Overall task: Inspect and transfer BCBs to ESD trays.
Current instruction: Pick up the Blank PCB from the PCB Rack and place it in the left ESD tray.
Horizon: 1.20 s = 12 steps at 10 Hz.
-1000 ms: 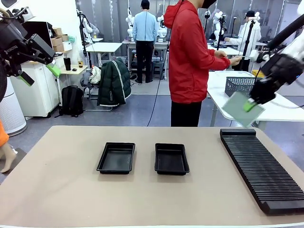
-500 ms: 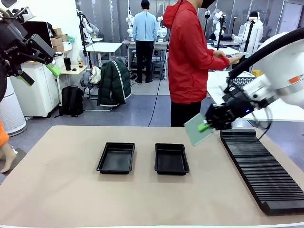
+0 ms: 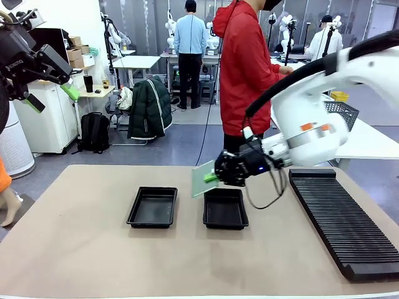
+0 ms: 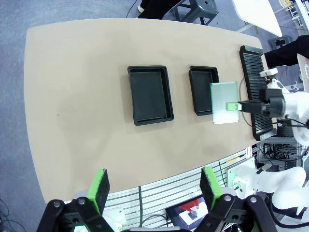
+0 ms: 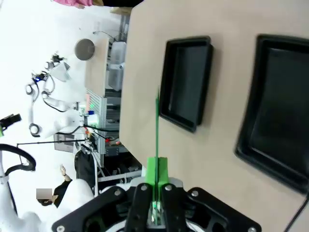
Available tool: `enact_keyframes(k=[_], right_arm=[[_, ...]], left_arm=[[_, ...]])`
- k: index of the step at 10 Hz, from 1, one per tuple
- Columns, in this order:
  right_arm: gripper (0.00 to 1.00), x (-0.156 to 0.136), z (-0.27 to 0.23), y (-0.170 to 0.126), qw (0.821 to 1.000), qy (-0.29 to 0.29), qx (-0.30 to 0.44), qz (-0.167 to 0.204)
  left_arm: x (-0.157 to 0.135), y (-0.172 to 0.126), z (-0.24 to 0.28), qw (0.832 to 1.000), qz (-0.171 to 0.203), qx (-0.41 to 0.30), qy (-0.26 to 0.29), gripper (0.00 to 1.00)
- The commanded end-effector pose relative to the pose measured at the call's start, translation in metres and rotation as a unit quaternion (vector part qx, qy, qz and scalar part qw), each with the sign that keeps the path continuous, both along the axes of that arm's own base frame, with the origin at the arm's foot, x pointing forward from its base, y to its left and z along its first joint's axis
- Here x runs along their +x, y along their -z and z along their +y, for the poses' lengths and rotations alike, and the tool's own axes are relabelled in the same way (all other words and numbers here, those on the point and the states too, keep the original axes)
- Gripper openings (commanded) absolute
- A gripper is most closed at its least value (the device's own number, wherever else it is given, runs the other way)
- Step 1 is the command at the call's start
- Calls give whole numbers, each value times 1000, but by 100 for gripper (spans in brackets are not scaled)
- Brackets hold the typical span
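My right claw (image 3: pixel 212 178) pinches a pale green BCB (image 3: pixel 201 181) by its edge, tilted in the air near the rack-side ESD tray (image 3: pixel 225 225). My left claw (image 4: pixel 154 175) hangs spread wide, empty.

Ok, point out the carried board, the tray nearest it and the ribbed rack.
BCB (image 3: pixel 201 182): front view, middle of its pale face.
right ESD tray (image 3: pixel 225 212): front view, bare floor.
black rack (image 3: pixel 349 224): front view, ribbed top.
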State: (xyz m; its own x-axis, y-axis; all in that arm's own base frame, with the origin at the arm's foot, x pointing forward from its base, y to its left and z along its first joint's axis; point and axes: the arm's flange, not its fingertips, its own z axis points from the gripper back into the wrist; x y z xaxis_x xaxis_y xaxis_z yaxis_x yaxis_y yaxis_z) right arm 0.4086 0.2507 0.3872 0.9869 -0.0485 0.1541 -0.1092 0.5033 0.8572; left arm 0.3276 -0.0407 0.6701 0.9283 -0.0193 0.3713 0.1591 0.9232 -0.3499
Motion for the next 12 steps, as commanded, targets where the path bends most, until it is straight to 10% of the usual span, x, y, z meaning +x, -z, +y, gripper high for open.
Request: enact_keyframes(k=[1,12], right_arm=[[3,28,40,31,999,15,30,-4],[3,77,163,87,999,4,-31,43]], left_arm=[[0,1,0,1000,-1,0,-1,100],[0,1,0,1000,-1,0,-1,100]])
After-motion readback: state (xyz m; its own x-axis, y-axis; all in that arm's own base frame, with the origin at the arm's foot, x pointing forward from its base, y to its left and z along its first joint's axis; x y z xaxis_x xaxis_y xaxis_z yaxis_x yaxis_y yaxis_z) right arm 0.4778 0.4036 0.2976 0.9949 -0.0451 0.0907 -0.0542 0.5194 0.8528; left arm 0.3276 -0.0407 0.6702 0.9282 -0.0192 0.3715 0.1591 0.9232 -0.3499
